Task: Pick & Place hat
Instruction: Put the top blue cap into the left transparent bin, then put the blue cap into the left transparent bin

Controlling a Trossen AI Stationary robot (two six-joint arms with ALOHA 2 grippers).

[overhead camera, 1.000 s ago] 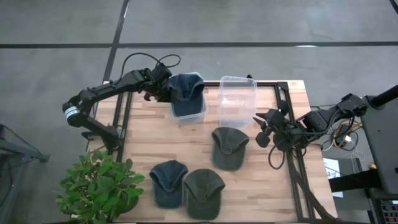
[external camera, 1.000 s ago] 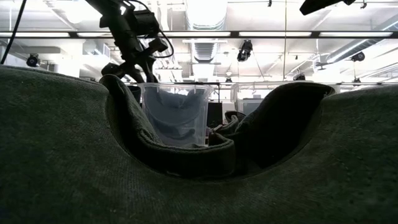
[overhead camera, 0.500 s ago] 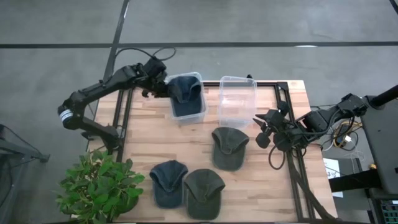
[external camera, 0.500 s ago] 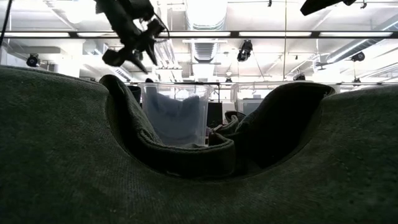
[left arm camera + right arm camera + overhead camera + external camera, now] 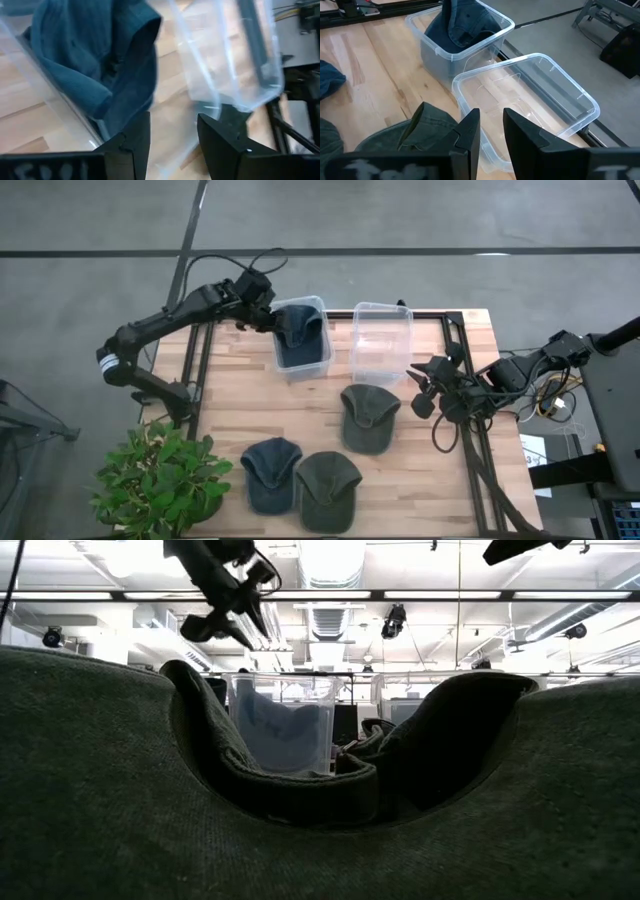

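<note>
Four caps are showing in the high view — two blue and two olive green. One blue cap (image 5: 299,332) is sitting bunched inside the left clear plastic bin (image 5: 322,364), in the upper middle of the frame, its top rising above the rim. The second clear bin (image 5: 380,343) is standing just beside it to the right, with nothing in it. An olive cap (image 5: 367,417) is lying on the wooden table (image 5: 240,400) just below that second bin. The other blue cap (image 5: 270,474) and the second olive cap (image 5: 327,490) are lying side by side, touching, at the lower middle edge of the table.

The left gripper (image 5: 262,320) is hovering at the upper left edge of the filled bin, its fingers (image 5: 132,142) parted and holding nothing. The right gripper (image 5: 422,390) is waiting at the right side of the table near the bins, its fingers narrowly parted — gripping nothing. A potted plant (image 5: 160,478) is standing at the lower left.
</note>
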